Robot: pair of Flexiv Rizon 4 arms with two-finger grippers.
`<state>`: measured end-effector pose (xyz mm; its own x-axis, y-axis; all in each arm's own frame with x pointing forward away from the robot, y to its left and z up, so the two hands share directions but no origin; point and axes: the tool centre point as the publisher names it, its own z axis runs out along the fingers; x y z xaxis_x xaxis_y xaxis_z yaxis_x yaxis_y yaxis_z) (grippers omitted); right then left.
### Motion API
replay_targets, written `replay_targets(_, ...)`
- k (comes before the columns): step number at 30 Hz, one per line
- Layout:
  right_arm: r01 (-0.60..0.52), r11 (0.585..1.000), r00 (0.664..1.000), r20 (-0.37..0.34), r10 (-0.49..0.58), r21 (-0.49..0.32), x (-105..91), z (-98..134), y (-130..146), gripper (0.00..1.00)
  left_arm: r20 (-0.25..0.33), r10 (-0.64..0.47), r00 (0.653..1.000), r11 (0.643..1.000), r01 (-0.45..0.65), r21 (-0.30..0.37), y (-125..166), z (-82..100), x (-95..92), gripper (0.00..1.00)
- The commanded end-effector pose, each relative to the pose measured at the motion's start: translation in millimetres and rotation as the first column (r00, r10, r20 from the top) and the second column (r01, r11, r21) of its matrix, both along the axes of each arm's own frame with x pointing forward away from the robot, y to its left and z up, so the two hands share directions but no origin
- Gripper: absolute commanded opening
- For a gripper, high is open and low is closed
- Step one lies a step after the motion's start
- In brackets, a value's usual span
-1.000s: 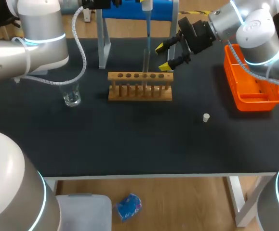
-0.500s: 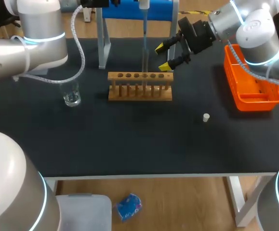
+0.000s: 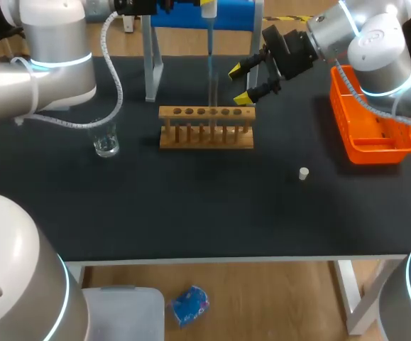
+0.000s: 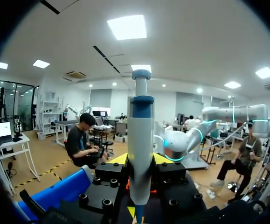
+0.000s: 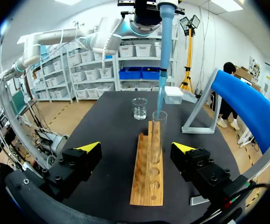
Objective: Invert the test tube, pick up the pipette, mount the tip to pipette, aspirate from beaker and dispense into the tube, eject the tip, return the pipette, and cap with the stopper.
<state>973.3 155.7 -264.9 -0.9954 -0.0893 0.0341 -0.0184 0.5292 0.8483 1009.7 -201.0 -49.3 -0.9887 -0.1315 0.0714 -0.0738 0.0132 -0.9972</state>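
Observation:
My left gripper (image 4: 140, 189) is shut on the blue-and-white pipette (image 4: 140, 140) and holds it upright above the wooden rack (image 3: 206, 129). The pipette's long blue tip (image 5: 160, 91) points down at the mouth of the clear test tube (image 5: 156, 135), which stands upright in the rack; I cannot tell whether the tip's end is inside. My right gripper (image 3: 251, 82) hangs open behind the rack's right end, nothing between its fingers; in its own view the right gripper (image 5: 136, 149) faces along the rack (image 5: 148, 182). The beaker (image 3: 106, 143) stands left of the rack. The white stopper (image 3: 303, 172) lies at the front right.
An orange basket (image 3: 370, 121) sits at the table's right edge under my right arm. A blue pipette stand (image 3: 191, 18) on grey legs stands behind the rack. The front half of the dark table (image 3: 191, 213) holds only the stopper.
My left arm has moved the pipette only slightly left, and its tip is still at the test tube's mouth. The right arm has stayed still.

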Motion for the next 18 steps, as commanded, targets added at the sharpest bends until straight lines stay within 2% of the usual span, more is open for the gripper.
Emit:
replay_targets(1,0.0,1.0,1.0,0.0,0.0,-0.001,0.3,-0.3,0.3,1.0,0.005,-0.001,1.0,1.0,0.001,-0.005,-3.9,-0.8,-1.9,0.0)
replay_targets(18,0.0,1.0,1.0,0.0,0.0,-0.001,0.3,-0.3,0.3,1.0,0.005,-0.017,1.0,1.0,0.017,-0.001,-8.7,-8.2,1.5,0.0)
